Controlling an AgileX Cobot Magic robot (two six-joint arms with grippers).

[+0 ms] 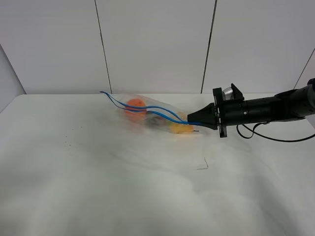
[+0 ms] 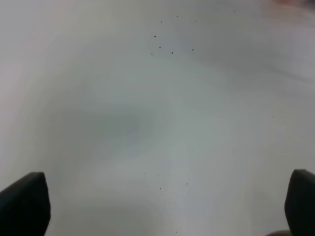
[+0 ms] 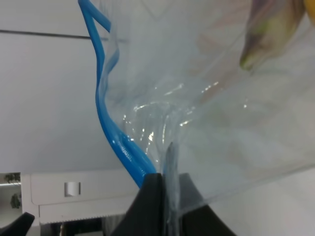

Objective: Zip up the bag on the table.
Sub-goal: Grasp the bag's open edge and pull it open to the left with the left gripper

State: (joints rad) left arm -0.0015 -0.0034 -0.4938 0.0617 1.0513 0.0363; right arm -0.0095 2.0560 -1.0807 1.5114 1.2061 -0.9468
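Reading from the near edge outward, the white table (image 1: pixel 98 196) is bare in front, with a bent dark thread (image 1: pixel 203 166) at about 5 o'clock from centre and a few dark specks (image 1: pixel 66 142) toward 9 o'clock. In the left wrist view the left gripper (image 2: pixel 162 204) hangs over plain table (image 2: pixel 147 108), its two black fingertips spread wide at the frame corners and nothing between them. It does not appear in the exterior view, so its place relative to the bag cannot be told. Beyond mid-table lies the clear plastic bag (image 1: pixel 147 114), resting on its side with a yellow item (image 1: pixel 181 129) at the nearer end and an orange fruit (image 1: pixel 135 105) at the farther one. The right gripper (image 1: pixel 192 120), entering from 3 o'clock, is clamped on the bag's right-hand corner; the right wrist view shows its jaws (image 3: pixel 167 187) pinched together on the film (image 3: pixel 211 98), right beside the blue zipper strip (image 3: pixel 110 128). From this claw the bag extends toward 10 o'clock, and its long axis runs from 4 to 10 o'clock. The zipper strip (image 1: pixel 157 109) follows that line as two blue tracks that meet at the jaws and part farther out, so the mouth appears unsealed. The closing stroke would probably run toward 10 o'clock, and the right arm is the one at the bag. Grey wall panels (image 1: pixel 157 44) close the scene at 12 o'clock.
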